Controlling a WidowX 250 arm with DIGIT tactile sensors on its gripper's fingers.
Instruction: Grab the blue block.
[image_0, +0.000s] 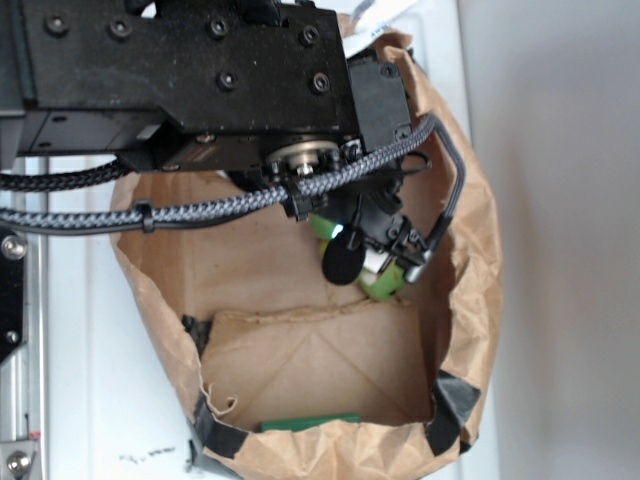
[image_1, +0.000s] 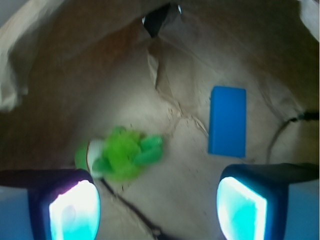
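The blue block (image_1: 227, 121) is a flat bright blue slab lying on the brown paper floor, seen in the wrist view ahead and to the right of my jaws. My gripper (image_1: 157, 210) hangs above the floor, open, with nothing between its two glowing pads (image_1: 240, 210). The block lies beyond the right pad, apart from it. In the exterior view the gripper (image_0: 380, 250) sits low under the black arm, and the blue block is hidden there.
A green plush toy (image_1: 122, 154) lies ahead-left of the jaws, also visible as green plush (image_0: 385, 280). A flat dark green block (image_0: 310, 423) rests by the near wall. Crumpled brown paper bag walls (image_0: 470, 260) ring the space. A thin cable (image_1: 282, 132) runs at right.
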